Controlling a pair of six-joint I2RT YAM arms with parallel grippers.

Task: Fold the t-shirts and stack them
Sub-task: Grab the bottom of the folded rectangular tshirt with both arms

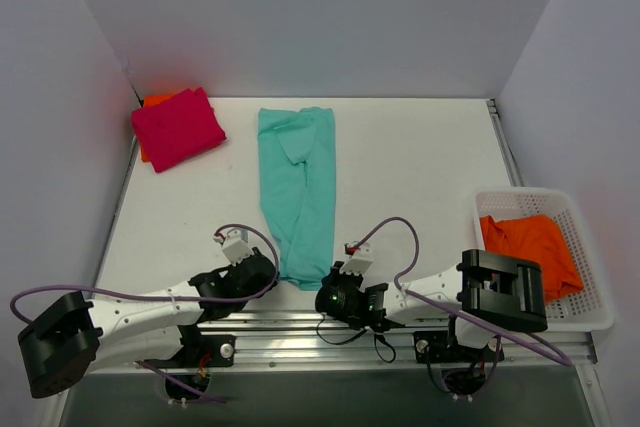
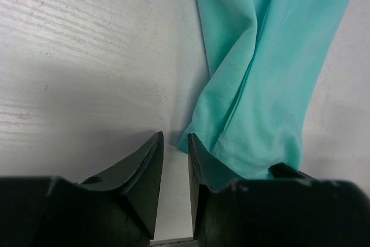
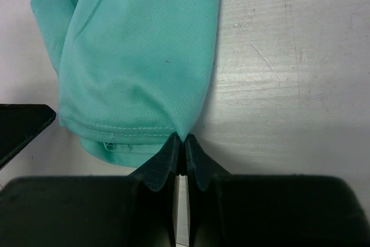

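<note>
your teal t-shirt (image 1: pixel 298 197) lies folded into a long wrinkly strip down the middle of the table (image 1: pixel 420 167), stitched hem nearest the arms, left gripper (image 2: pixel 175 143) slightly apart beside one hem corner, right gripper (image 3: pixel 184 143) clamped tight, tips touching the other

**Room right of centre, corners taken**

In the top view, bare table (image 1: pixel 420 167) lies open right of the teal shirt (image 1: pixel 298 187), with a narrower lane on its left. The pink stack (image 1: pixel 178 127) fills the upper left, the basket (image 1: pixel 525 194) the lower right. The left gripper (image 2: pixel 175 143) and right gripper (image 3: pixel 184 141) crowd the shirt's bottom hem; walls (image 1: pixel 300 17) close three sides.
</note>
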